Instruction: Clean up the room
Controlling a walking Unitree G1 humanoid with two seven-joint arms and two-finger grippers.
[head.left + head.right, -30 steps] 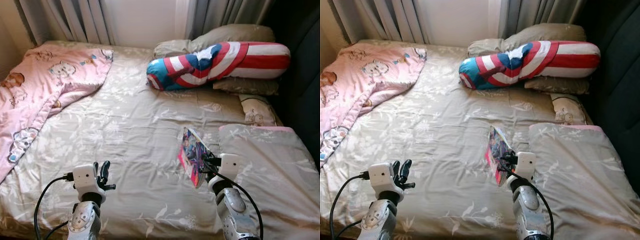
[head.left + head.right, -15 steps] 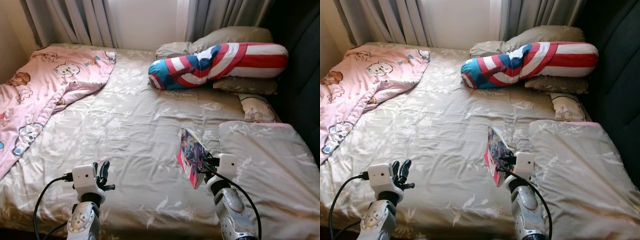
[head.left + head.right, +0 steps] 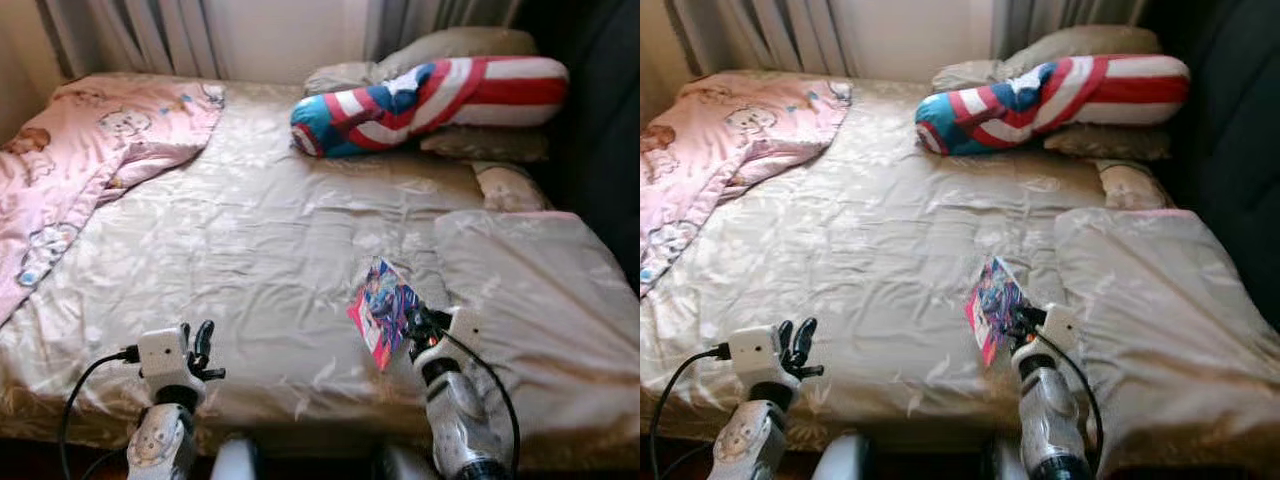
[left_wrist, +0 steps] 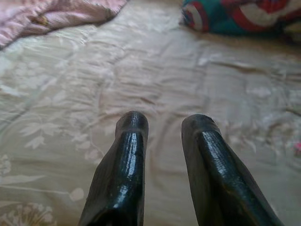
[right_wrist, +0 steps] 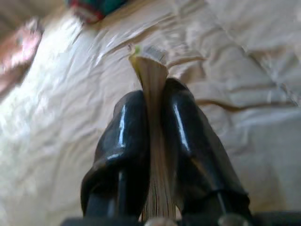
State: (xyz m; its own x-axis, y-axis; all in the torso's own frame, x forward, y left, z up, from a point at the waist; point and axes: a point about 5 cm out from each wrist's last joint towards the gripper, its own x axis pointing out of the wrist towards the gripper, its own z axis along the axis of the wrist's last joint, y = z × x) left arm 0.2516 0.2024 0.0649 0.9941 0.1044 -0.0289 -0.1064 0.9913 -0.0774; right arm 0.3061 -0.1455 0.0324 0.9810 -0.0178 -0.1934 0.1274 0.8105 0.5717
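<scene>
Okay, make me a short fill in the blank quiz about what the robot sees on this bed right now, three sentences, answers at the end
The right gripper is shut on a thin ____.
The left gripper hovers over the beige bedspread with its fingers ____.
The crumpled blanket at the robot's left is ____ in colour.

Missing words: book; open; pink

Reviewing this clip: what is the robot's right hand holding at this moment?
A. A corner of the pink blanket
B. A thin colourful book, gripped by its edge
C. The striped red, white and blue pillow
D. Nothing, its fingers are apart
B. The right hand has both black fingers pressed against the book, held upright above the beige bedspread.
</scene>
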